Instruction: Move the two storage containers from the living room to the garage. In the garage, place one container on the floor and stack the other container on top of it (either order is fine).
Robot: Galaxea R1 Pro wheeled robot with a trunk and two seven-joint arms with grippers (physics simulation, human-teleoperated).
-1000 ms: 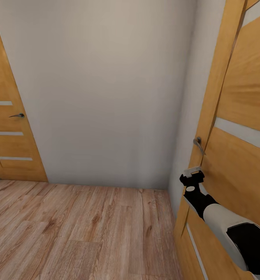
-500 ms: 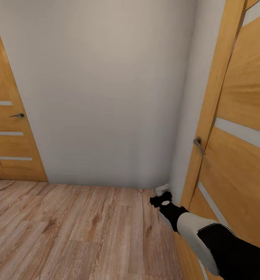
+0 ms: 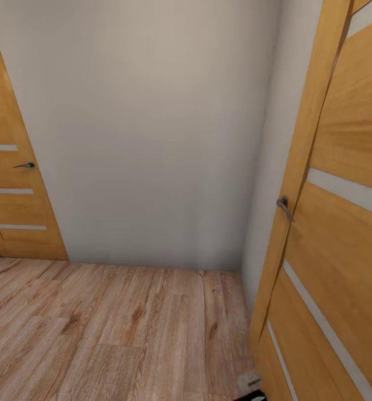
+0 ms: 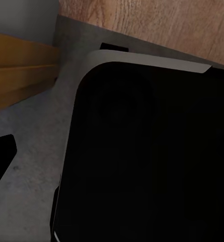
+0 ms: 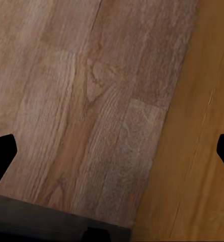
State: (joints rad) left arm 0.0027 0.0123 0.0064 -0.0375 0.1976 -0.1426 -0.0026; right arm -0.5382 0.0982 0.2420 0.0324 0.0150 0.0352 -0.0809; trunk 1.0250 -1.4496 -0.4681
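you're facing a corner of a room with light wood-plank flooring (image 3: 113, 328) and a plain pale wall (image 3: 152, 139) straight ahead. on your right an orange-brown wooden door (image 3: 342, 223) with pale inset strips stands close by, its metal lever handle (image 3: 284, 207) near the door's edge. on your left, further off, a second door of the same kind (image 3: 13, 178) sits against the wall, with its own small handle (image 3: 24, 165).

your right gripper (image 3: 250, 384) is just peeking in at the bottom edge of the head view, low down beside the foot of the right-hand door. in the right wrist view its jaws are apart: the two dark fingertips (image 5: 2, 151) sit at opposite edges, with bare planks and the orange door face between them, and nothing held.

in the left wrist view one dark fingertip (image 4: 1, 156) shows at the edge, hanging beside a large black rounded robot body panel (image 4: 147, 156); you cannot tell from this whether the left jaws are apart or together.
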